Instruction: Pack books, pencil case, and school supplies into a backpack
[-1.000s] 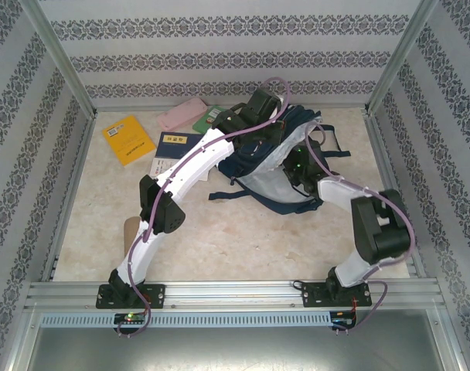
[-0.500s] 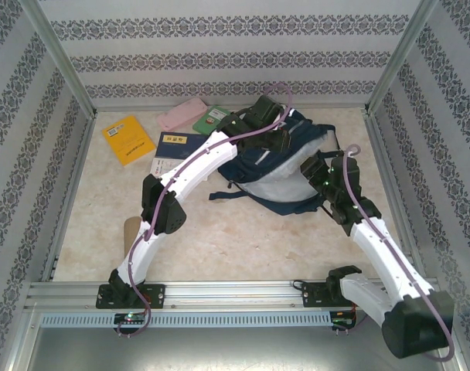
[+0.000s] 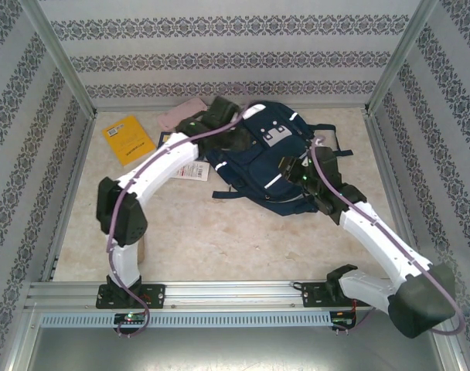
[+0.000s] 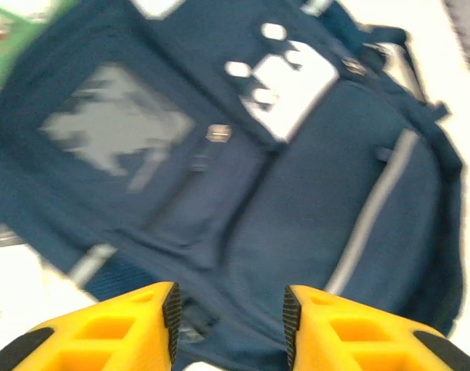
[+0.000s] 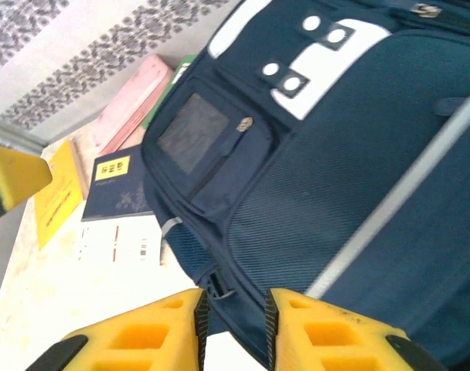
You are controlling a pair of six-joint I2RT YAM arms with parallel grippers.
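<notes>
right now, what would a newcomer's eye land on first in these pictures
The big navy backpack lies front-up at the far middle of the table. The left end effector and the right end effector, both yellow-fingered, hover right at its fabric. A yellow-orange book lies at the far left.

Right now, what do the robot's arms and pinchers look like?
The left arm and right arm have smooth white shells with chunky black joints, and a thin pinkish-purple cable runs along each. The left gripper and right gripper each have two blocky yellow fingers with hollow pockets and black pads on the inner faces.
</notes>
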